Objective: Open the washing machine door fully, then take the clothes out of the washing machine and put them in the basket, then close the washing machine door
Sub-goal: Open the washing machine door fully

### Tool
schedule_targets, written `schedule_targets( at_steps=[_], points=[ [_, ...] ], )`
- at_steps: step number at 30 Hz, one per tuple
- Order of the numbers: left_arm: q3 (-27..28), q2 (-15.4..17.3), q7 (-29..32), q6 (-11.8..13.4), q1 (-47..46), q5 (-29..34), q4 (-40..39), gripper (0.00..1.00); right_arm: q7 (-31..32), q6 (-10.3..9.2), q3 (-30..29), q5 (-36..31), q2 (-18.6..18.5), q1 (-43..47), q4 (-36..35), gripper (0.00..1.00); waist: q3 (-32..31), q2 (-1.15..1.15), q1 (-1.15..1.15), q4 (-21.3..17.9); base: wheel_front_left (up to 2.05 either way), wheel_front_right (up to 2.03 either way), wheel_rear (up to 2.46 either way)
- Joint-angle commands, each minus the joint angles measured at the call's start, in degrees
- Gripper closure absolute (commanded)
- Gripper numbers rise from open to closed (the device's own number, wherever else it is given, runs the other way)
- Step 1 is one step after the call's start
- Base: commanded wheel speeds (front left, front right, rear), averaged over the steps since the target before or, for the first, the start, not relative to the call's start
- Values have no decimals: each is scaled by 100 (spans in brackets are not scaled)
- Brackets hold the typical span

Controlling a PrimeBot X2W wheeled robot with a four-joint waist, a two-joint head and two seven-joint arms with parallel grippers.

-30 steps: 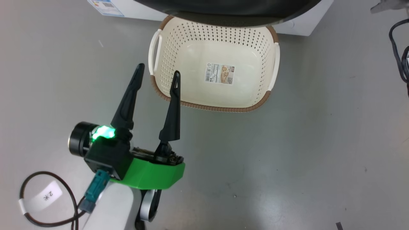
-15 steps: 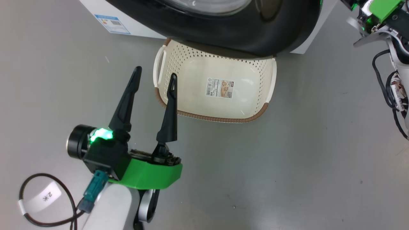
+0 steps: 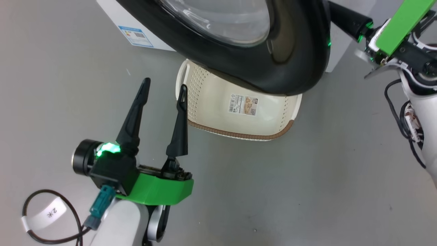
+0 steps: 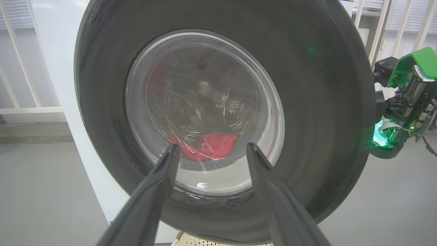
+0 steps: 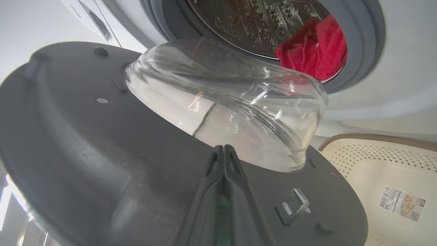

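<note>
**Door swinging partway out, red laundry lying in the drum**

Nearest the robot, the left gripper (image 3: 165, 83) is hovering over the smooth grey floor (image 3: 307, 188). Its long, tapering dark jaws are standing spread with nothing between them, pointing toward the machine. A looped black cable (image 3: 32, 208) with a white tag is lying on the floor beside its forearm.

Just past the fingertips, the basket (image 3: 239, 134) is sitting on the floor – a rounded rectangle of cream perforated plastic with a brown woven-look rim. Its long axis is running side to side across the head view, and a paper label (image 3: 243, 104) is showing on its bottom.

The washing machine door (image 3: 293, 68) is hanging over the far half of the basket. It is a large round door with a wide glossy black rim. Its clear, bulging glass bowl is pointing back toward the drum opening.

The right gripper (image 5: 223, 147) is reaching behind the door's free edge. Its jaws are pressed together, pinching nothing, and lying close along the door's matte grey inner face near a small metal latch hoop (image 5: 293, 205). Whether they are touching that face cannot be told.

Beyond stands the washing machine (image 5: 392, 85), a white box with a blue label (image 3: 135, 35). Inside its grey rubber ring (image 5: 372, 41), the clothes (image 5: 317, 54) – crumpled bright red fabric – are lying at the front lip of the perforated steel drum (image 5: 259, 24).
</note>
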Motion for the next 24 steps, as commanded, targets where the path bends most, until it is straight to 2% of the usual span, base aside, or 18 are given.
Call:
schedule_targets(
  at_steps=[1, 24],
  points=[
    [202, 101, -27, 60, 116, -22, -111, 0, 56, 44, 106, 56, 87, 172, -240, 100, -72, 0, 0, 73, 0, 0, 0],
    [289, 101, -27, 138, 423, -127, -109, 0, 457, 44, 433, 5, 54, 1384, -1468, 100, -588, 0, 0, 473, 0, 0, 0]
  ],
)
